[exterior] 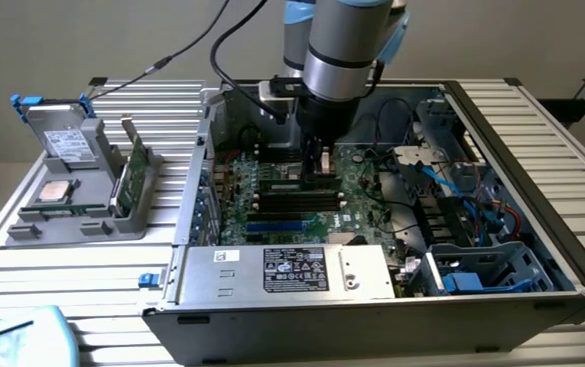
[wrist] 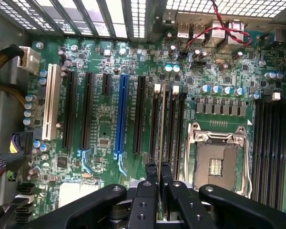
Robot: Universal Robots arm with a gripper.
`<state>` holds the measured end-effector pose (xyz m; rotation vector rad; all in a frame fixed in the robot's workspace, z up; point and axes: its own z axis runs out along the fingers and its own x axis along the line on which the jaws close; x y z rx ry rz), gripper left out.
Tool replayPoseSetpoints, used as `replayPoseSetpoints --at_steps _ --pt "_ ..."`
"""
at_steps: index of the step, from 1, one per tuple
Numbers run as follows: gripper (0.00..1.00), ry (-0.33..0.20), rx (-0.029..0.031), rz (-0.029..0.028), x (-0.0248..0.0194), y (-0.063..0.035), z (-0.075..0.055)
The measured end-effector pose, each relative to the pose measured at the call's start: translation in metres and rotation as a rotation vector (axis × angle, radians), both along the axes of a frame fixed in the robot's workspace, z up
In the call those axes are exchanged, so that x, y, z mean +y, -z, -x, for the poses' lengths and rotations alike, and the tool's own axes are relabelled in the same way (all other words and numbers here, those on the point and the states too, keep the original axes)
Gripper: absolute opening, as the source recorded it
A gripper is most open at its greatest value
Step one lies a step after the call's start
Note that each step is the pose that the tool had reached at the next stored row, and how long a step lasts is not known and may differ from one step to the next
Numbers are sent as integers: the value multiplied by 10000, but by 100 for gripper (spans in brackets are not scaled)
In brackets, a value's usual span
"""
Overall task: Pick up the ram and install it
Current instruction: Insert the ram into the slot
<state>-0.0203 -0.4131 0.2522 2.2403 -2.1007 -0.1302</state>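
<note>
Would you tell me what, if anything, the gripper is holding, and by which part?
The gripper pinches the ram by its two flat faces, near the upper edge, above the motherboard.

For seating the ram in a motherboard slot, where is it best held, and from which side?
By its long top edge near mid-length, from straight above, clamped across the two flat faces. The ram is thin and stands on edge along the black slots, so this should leave its lower edge free. The gripper appears shut on it that way.
</note>
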Motion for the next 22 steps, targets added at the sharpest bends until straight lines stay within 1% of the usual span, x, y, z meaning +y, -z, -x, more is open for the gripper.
replayPoseSetpoints --at_steps 8,11,14,22 --pt "14 55 0 2 24 144 0" --pt "14 76 0 -1 27 197 0" --pt "14 79 6 7 26 200 1" --pt "14 89 3 1 28 216 0"
